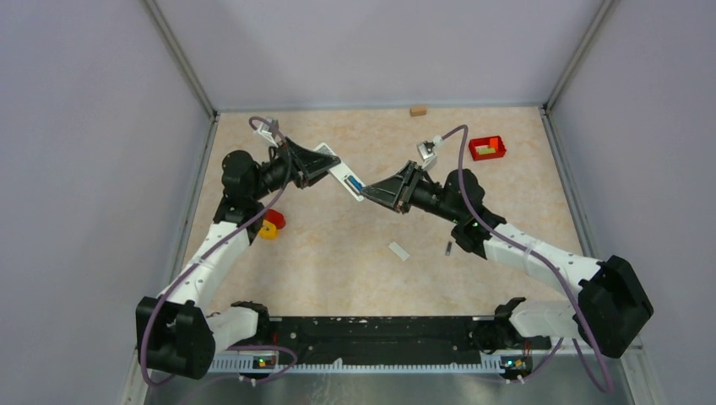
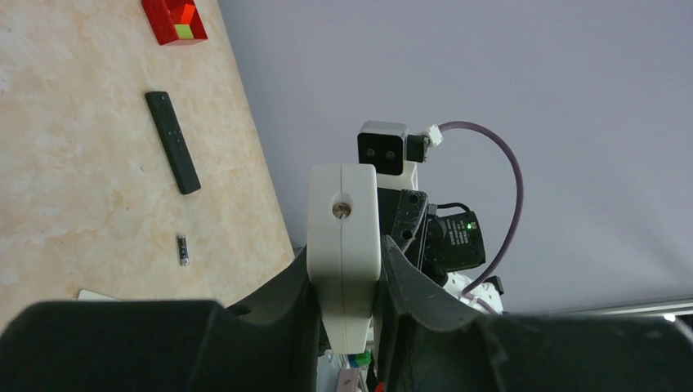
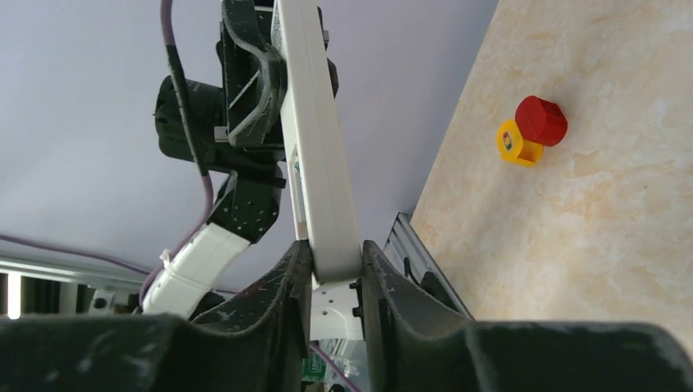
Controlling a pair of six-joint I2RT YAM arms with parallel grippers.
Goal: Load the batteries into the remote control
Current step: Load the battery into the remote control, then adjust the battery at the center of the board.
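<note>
While the remote [image 1: 344, 175] is clamped aloft between left gripper [image 1: 328, 164] and right gripper [image 1: 369, 192], a battery [image 1: 447, 248] is seen on the table [image 1: 338, 274] nearby. The left grip should be held firm if the right is freed.

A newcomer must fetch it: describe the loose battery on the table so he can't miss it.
On the marbled table, find the right arm and its white forearm. Just off that arm's dark joint, toward the table's middle, lies the battery. It is a tiny slim dark cylinder with pale ends, unlike the flat white cover plate to its left.
</note>
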